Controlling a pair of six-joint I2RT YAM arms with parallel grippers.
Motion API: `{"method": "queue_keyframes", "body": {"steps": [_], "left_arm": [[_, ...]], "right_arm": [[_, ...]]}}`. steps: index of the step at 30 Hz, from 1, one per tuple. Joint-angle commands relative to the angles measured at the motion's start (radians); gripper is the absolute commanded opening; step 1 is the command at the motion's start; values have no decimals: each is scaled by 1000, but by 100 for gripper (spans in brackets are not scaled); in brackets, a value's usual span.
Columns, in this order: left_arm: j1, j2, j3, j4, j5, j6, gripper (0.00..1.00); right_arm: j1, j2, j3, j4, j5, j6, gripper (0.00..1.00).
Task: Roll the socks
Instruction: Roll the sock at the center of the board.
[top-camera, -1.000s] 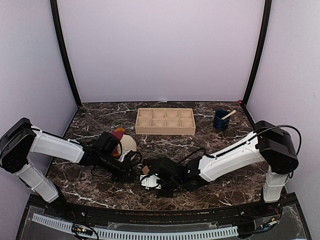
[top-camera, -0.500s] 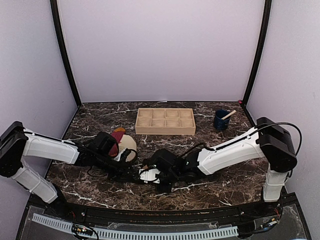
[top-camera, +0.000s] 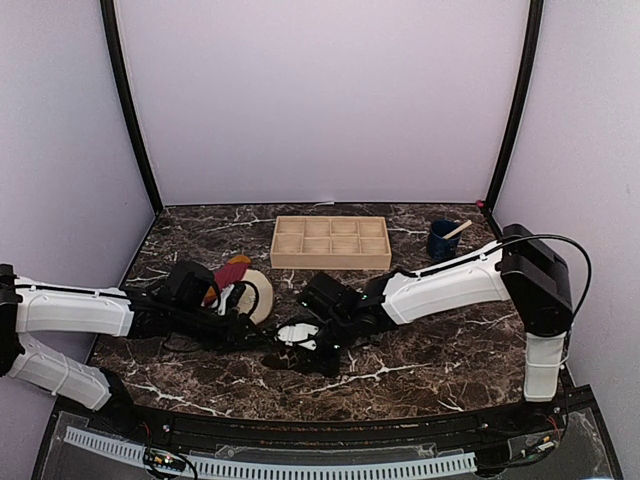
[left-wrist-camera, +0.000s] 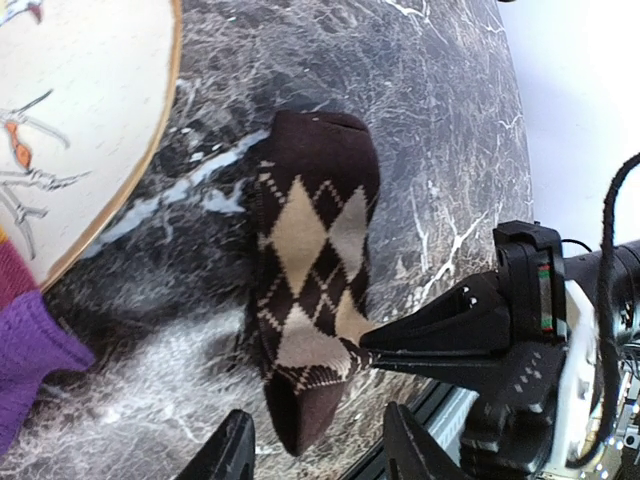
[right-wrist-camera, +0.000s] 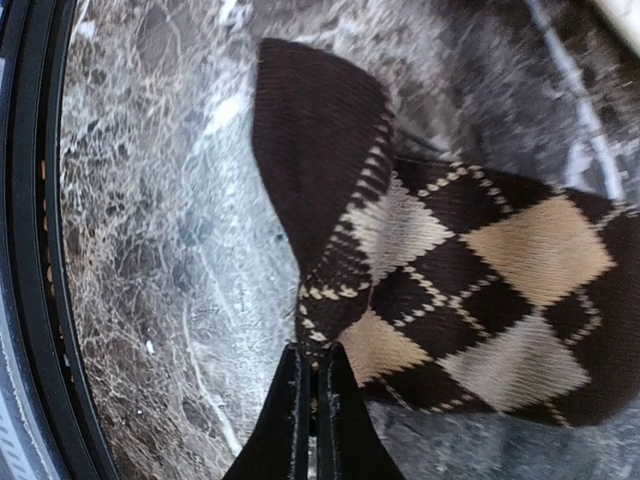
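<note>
The black and tan argyle sock (left-wrist-camera: 310, 270) lies flat on the marble, folded over at one end (right-wrist-camera: 330, 170). My right gripper (right-wrist-camera: 311, 352) is shut, pinching the sock's edge at the fold; its black fingers (left-wrist-camera: 440, 335) come in from the right in the left wrist view. My left gripper (left-wrist-camera: 320, 452) stands open, its fingers either side of the sock's dark end and apart from it. From above, the sock (top-camera: 298, 360) is a dark patch between left gripper (top-camera: 262, 338) and right gripper (top-camera: 300, 345). The magenta-purple sock (top-camera: 232, 270) rests on the beige plate (top-camera: 264, 297), its cuff (left-wrist-camera: 30, 355) off the rim.
The plate with its leaf drawing (left-wrist-camera: 90, 120) sits just left of the argyle sock. A wooden compartment tray (top-camera: 330, 242) stands at the back middle. A blue cup with a stick (top-camera: 441, 240) is at the back right. The table's black front rail (right-wrist-camera: 30, 250) runs close by the right gripper.
My left gripper has opened, let go of the argyle sock and drawn back to the left. My right gripper has turned in place, still pinching the sock.
</note>
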Motion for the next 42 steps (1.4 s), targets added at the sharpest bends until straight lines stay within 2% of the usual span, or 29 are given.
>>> {"method": "queue_keyframes", "body": {"steps": [1,8,13,20,29,42], "left_arm": [[4,-54,-57,39,-40,24,46],[0,-92,-88,73,-30,56,32],[-28,-93,-81,84,-30,93,31],[-103,-41,-33,71,-52,163,31],[-142,-11,-2,47,-86,242,36],[-178,22,40,23,-109,318,37]], "right_arm": [[-29,27,29,-49,-142,43,0],[-92,28,20,-13,-332,123,0],[-139,54,26,15,-496,194,0],[-176,120,34,53,-641,265,0],[-209,145,26,100,-717,314,0],[-244,192,46,89,-800,329,0]]}}
